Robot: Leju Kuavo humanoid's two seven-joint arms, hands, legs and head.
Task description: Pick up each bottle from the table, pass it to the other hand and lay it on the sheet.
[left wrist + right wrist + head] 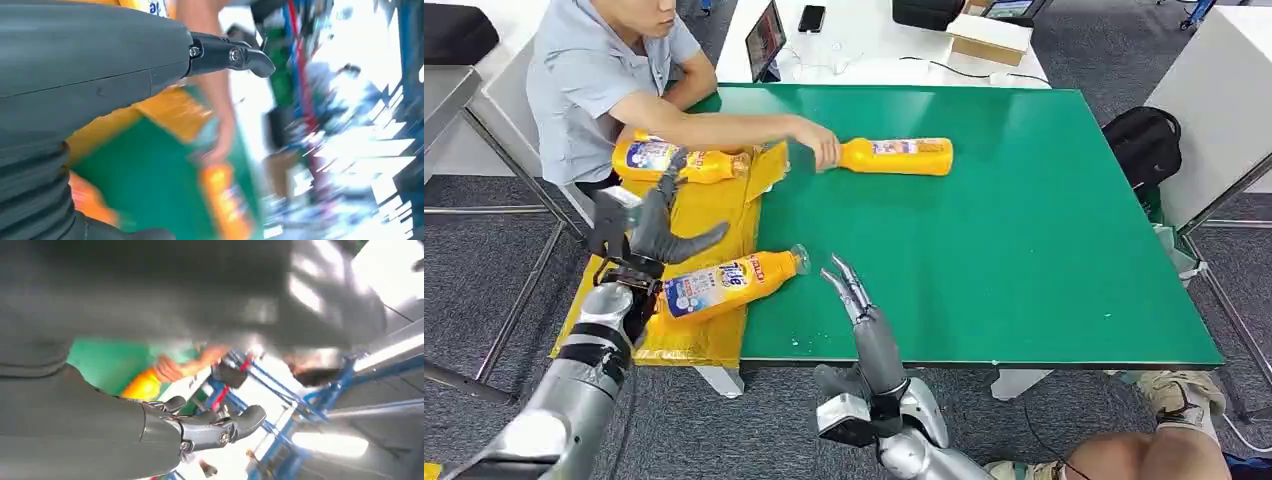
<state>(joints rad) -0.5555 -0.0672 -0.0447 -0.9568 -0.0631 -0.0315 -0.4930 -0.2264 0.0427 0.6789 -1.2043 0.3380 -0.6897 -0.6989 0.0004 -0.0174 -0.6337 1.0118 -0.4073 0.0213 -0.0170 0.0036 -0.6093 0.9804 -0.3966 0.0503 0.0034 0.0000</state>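
A yellow sheet [714, 215] covers the table's left side. Three yellow bottles lie on it: two at the far end [679, 161] and one at the near end [724, 284], its clear cap poking onto the green top. My left hand [652, 222] hovers open just above and left of the near bottle, holding nothing. My right hand [856, 297] stands open near the table's front edge, fingers pointing up, right of that bottle's cap. A fourth yellow bottle [894, 156] lies on the green table, with a person's hand [822, 150] on its cap end.
A person in a grey shirt [594, 70] sits at the far left, one arm stretched over the green table [1024, 240]. A white desk with a tablet, phone and box stands behind. A black bag [1144, 140] sits on the floor at right.
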